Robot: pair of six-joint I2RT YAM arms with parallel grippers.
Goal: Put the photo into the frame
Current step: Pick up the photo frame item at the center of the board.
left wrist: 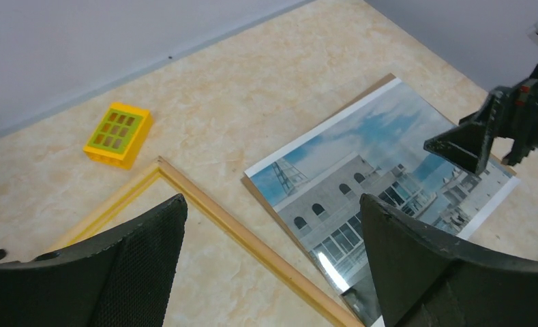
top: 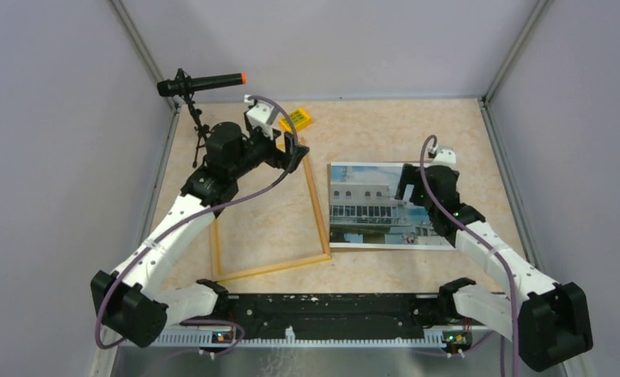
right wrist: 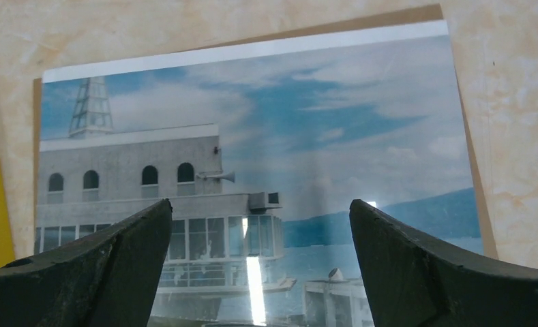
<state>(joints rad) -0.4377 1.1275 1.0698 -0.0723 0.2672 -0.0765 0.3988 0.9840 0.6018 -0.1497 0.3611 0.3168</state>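
Nothing is done yet (left end effector (top: 293,151) and right end effector (top: 407,181) both gape empty): the photo (top: 389,206) lies flat below the right one, outside the frame (top: 271,266).

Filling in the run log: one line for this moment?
photo: flat, outside frame | left jaws: open, empty | right jaws: open, above photo

Your left gripper (top: 294,149) hangs at the frame's (top: 272,266) upper-right corner; your right gripper (top: 407,182) over the photo (top: 369,208), right of centre.
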